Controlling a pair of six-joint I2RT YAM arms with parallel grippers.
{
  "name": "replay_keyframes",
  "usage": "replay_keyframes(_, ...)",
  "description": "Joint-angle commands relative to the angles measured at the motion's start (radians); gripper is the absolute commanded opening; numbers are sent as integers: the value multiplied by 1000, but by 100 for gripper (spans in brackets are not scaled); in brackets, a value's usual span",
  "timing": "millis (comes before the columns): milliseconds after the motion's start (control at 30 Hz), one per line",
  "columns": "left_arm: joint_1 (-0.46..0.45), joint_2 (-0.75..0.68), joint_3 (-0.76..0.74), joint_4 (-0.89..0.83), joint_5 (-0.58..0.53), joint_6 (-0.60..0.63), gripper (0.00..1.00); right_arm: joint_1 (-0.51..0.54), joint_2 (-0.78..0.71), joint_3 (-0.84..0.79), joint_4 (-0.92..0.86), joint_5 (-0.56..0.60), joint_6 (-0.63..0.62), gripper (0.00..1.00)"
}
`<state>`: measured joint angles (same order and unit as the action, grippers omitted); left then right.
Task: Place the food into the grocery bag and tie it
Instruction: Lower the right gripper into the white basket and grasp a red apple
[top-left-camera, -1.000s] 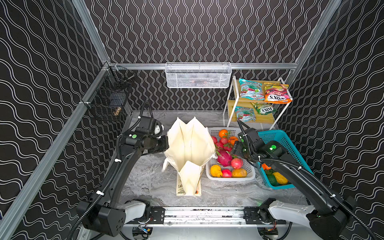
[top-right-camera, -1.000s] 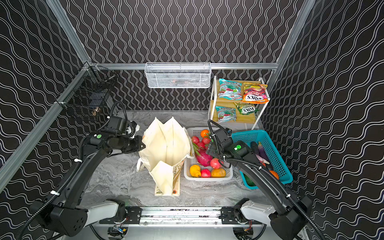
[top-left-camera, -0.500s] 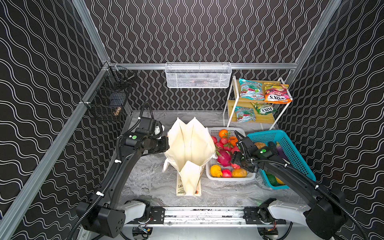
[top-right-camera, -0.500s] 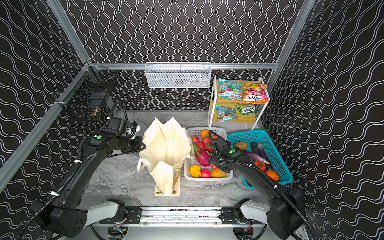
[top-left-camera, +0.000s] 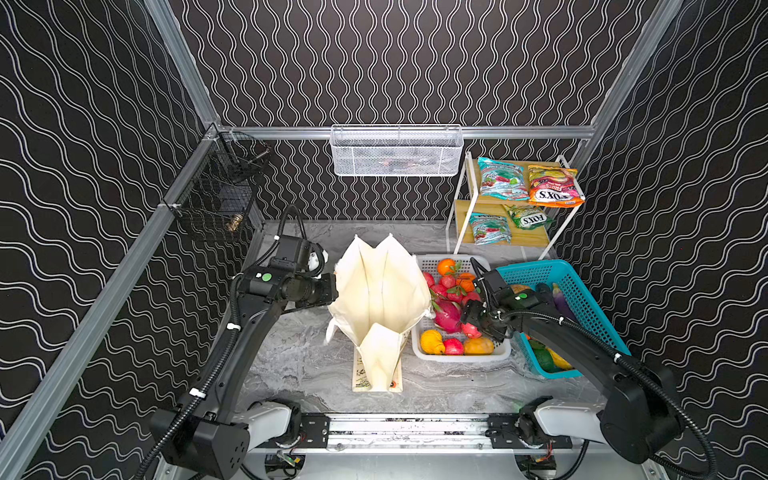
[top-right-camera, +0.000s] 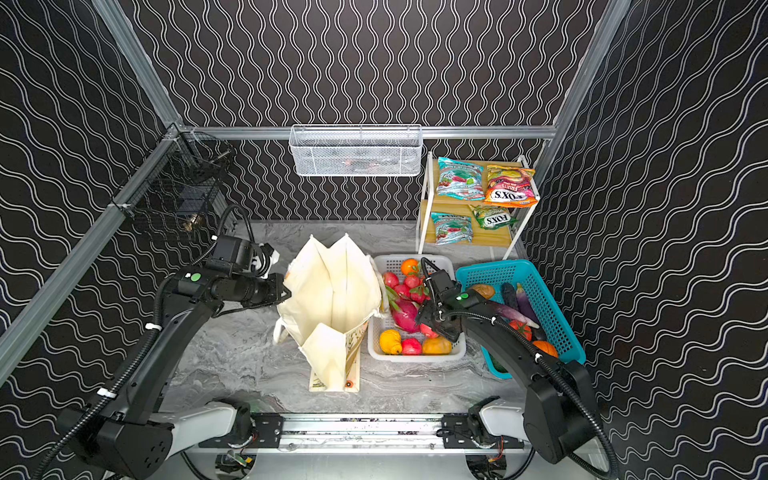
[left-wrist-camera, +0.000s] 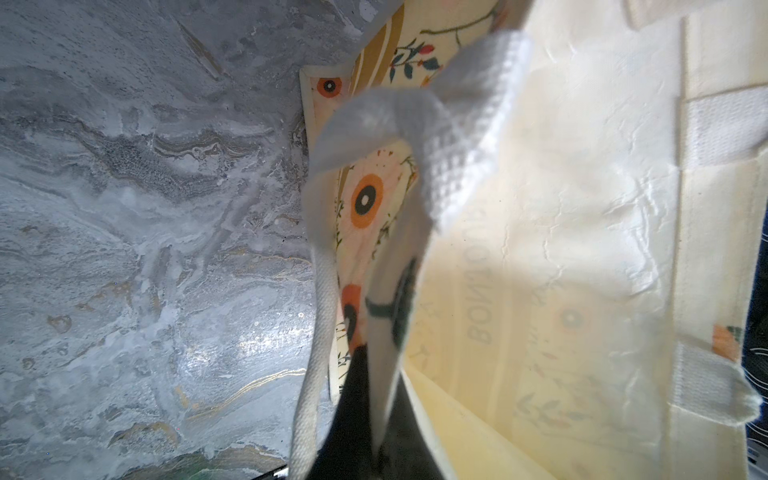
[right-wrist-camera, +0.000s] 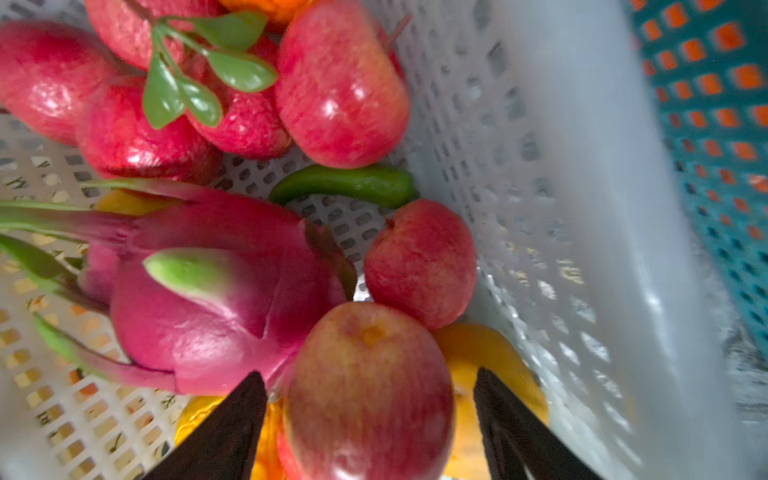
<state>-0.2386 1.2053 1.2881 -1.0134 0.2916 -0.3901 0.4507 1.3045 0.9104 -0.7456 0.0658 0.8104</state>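
The cream grocery bag (top-left-camera: 382, 291) (top-right-camera: 332, 291) stands open in mid-table. My left gripper (top-left-camera: 332, 296) (top-right-camera: 286, 296) is shut on the cloth of its left rim (left-wrist-camera: 390, 332), and a white strap handle (left-wrist-camera: 457, 124) loops beside it. The food lies in a white basket (top-left-camera: 461, 358): a magenta dragon fruit (top-left-camera: 446, 314) (right-wrist-camera: 208, 299), an orange (top-left-camera: 446, 266) and red apples. My right gripper (top-left-camera: 471, 328) (top-right-camera: 430, 328) (right-wrist-camera: 368, 374) is open low in the basket, its fingers either side of a red apple (right-wrist-camera: 370, 424). Orange FOX'S (top-left-camera: 552, 191) and teal (top-left-camera: 500, 178) packets lie on the shelf.
A teal basket (top-left-camera: 582, 291) of vegetables stands right of the white one, touching it. A white wire rack (top-left-camera: 457, 216) holds the packets at the back right. A white mesh basket (top-left-camera: 397, 151) hangs on the back wall, a black wire basket (top-left-camera: 220, 195) on the left.
My right gripper has come forward and down into the white basket and now straddles a red apple. The left gripper has kept its hold on the bag rim.
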Motion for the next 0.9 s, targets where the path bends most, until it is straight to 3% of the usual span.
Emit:
replay_keyframes(0,0,-5,-1,-11,3,14,0,0,14,-4,28,-28,0,80)
replay_keyframes(300,0,-4,-10,1,5,12,0,0,39,-45,65,-42,7,76)
replay_keyframes(600,0,-4,-13,-4,3,19,0,-9,8,-47,65,-28,9,58)
replay_keyframes(867,0,4,-12,-4,1,23,0,-8,-40,19,-13,4,0,58)
